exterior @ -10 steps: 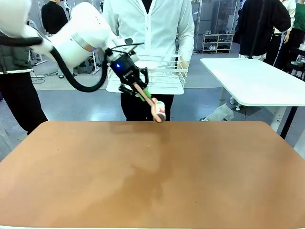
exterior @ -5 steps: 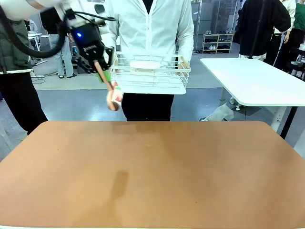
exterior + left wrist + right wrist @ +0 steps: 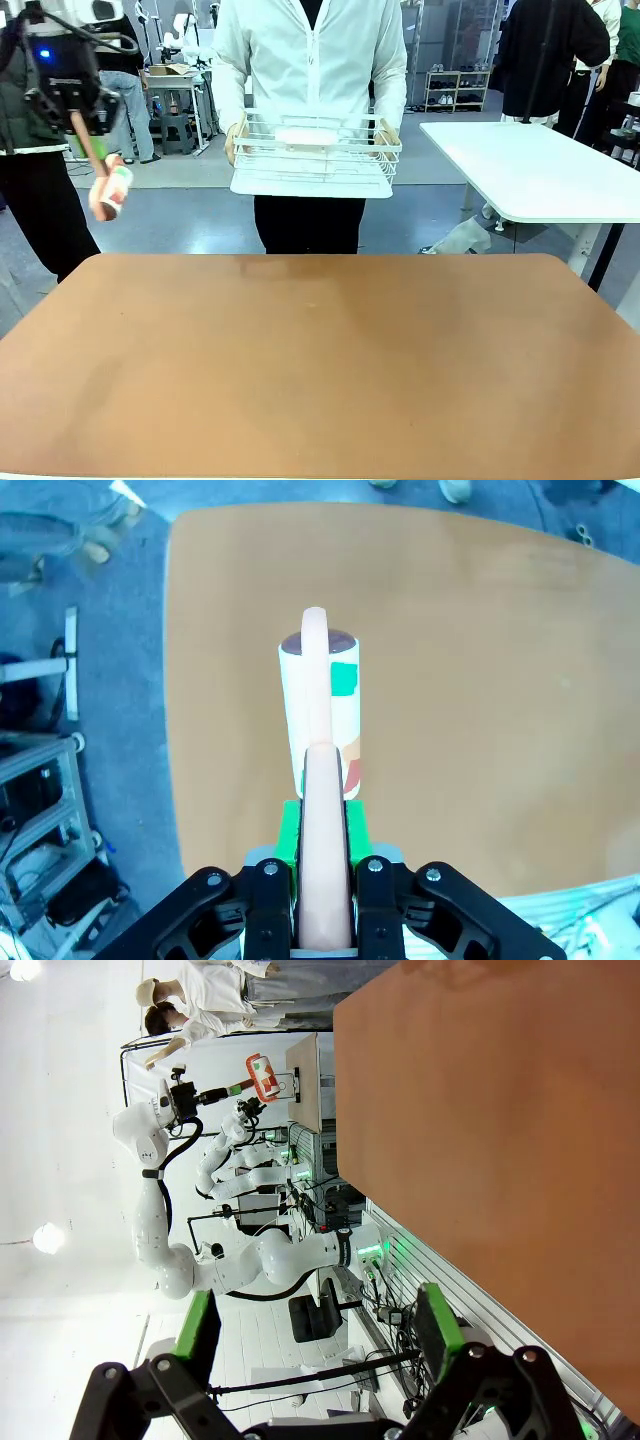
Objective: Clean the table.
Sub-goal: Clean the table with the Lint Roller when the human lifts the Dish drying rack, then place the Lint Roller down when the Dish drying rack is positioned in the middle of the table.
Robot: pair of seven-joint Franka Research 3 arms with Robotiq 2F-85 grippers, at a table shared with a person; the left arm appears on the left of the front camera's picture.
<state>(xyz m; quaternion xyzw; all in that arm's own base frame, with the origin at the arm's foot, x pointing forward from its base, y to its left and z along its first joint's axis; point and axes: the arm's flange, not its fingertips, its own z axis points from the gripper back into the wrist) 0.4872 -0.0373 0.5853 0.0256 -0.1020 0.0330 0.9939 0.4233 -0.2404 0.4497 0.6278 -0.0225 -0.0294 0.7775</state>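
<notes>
Pink, smooth plastic forms the slim handle (image 3: 325,880) of the lint roller (image 3: 110,190). The left gripper (image 3: 80,122) has its green pads clamped on that handle alone, high at the far left. The white cylindrical roll hangs tilted beyond the grip, so its weight could make it pivot or slide between the pads. If it drops this close to the corner, it may land on the floor rather than on the table (image 3: 320,370). The table spreads across the near and middle scene, with a matte reddish-brown top, rounded corners and nothing on it. At the far side a person holds a white wire basket (image 3: 315,150), an open grid of thin rods. The right gripper (image 3: 318,1325) has its fingers apart with nothing between them.
</notes>
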